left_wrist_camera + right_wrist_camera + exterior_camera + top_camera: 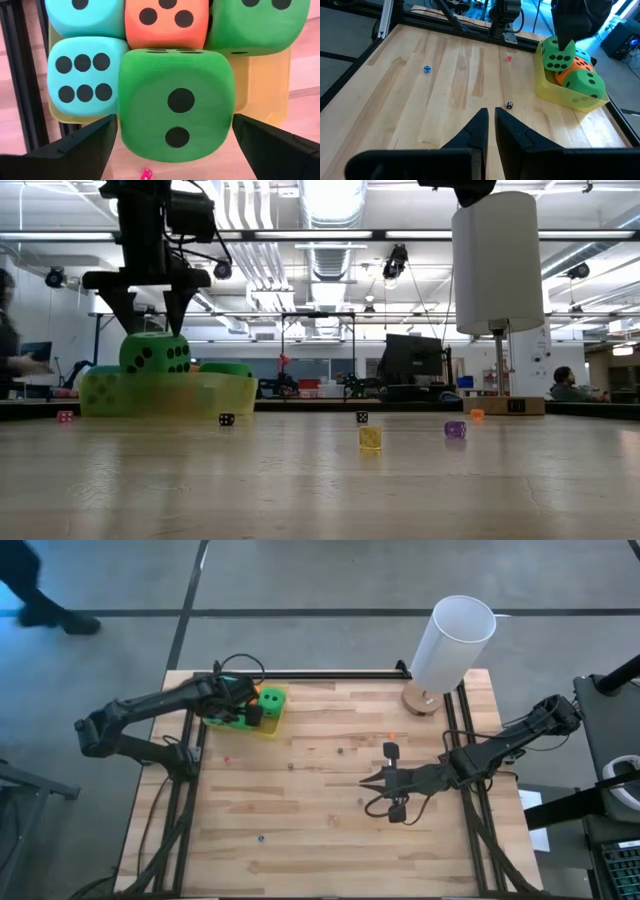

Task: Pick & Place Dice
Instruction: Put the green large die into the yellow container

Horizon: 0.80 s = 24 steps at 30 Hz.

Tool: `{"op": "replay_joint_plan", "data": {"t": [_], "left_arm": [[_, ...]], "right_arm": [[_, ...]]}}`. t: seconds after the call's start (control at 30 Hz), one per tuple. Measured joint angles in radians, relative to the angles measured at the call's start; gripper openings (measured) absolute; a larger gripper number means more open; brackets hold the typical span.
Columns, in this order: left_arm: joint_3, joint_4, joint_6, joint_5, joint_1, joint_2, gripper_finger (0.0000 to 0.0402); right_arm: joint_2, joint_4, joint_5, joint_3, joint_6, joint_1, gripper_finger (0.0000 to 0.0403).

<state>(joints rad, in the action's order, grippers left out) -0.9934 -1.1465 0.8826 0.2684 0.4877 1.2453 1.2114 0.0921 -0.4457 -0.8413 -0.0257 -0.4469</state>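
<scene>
The left gripper (172, 137) stands over the yellow tray (268, 727) at the upper left of the counter (320, 810) in the high view, jaws spread wide to either side of a green die (175, 102) that sits on top of the others, apparently without touching it. That die lies squarely between and just ahead of the jaws; two teal dice (85, 75), an orange-red die (165, 22) and a second green die (260, 25) are packed in the tray beyond. The right gripper (490, 127) hovers centre-right over the counter, jaws nearly together, empty, well apart from the tray, so the left arm is judged far better placed.
</scene>
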Motion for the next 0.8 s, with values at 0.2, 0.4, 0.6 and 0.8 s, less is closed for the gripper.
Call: {"op": "replay_joint_plan", "data": {"t": [0.2,0.4,0.6,0.8], "left_arm": [[-0.044,-0.037,-0.001,0.014,0.000,0.000,0.0399],[-0.070,-0.029,-0.003,0.042,-0.002,0.000,0.0399],[-0.066,0.038,-0.060,0.013,-0.010,0.001,0.0399],[-0.058,0.076,-0.102,0.000,-0.017,0.002,0.0400]], "right_arm": [[0.000,0.000,0.000,0.000,0.000,0.000,0.0028],[0.000,0.000,0.000,0.000,0.000,0.000,0.0028],[0.000,0.000,0.000,0.000,0.000,0.000,0.0028],[0.000,0.000,0.000,0.000,0.000,0.000,0.0028]]}}
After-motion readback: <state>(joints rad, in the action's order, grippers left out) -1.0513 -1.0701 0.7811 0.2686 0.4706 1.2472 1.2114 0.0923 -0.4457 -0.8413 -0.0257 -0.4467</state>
